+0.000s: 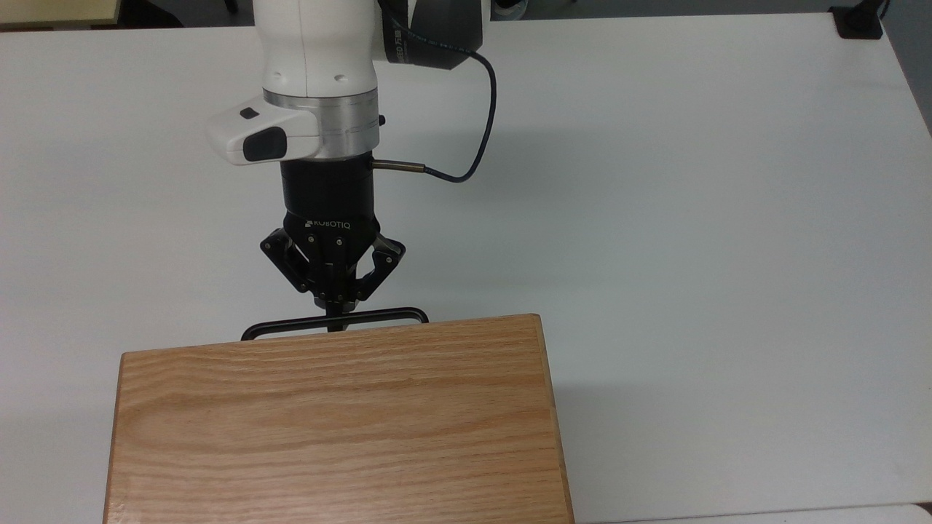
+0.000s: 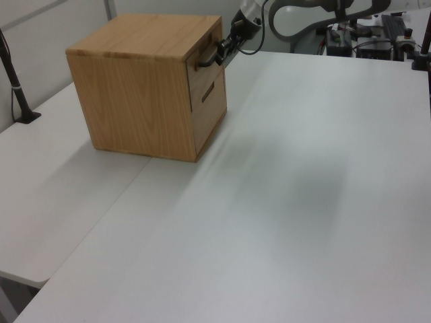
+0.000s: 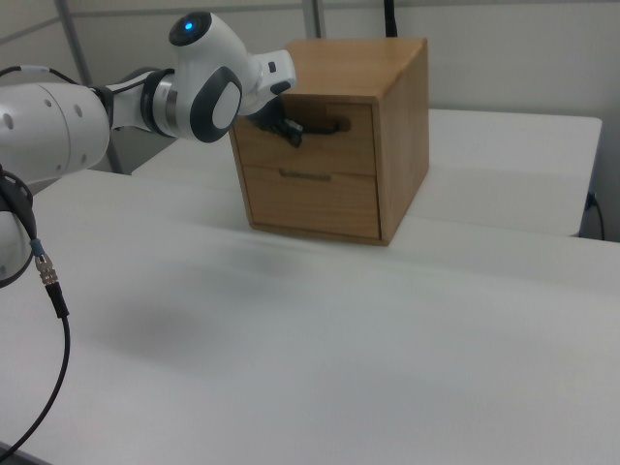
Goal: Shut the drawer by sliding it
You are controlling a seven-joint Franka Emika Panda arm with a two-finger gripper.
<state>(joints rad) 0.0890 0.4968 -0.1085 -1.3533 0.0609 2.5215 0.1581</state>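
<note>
Now the drawer (image 3: pixel 320 140) sits flush inside the cabinet (image 1: pixel 335 422), apparently closed; the gripper (image 1: pixel 336 309), fingers pinched nearly together on the black handle (image 1: pixel 378 316), sits just before the cabinet's front, placed for pushing

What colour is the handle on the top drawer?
Black. The handle is a thin black bar, clearest in the top view against the white table.
</note>
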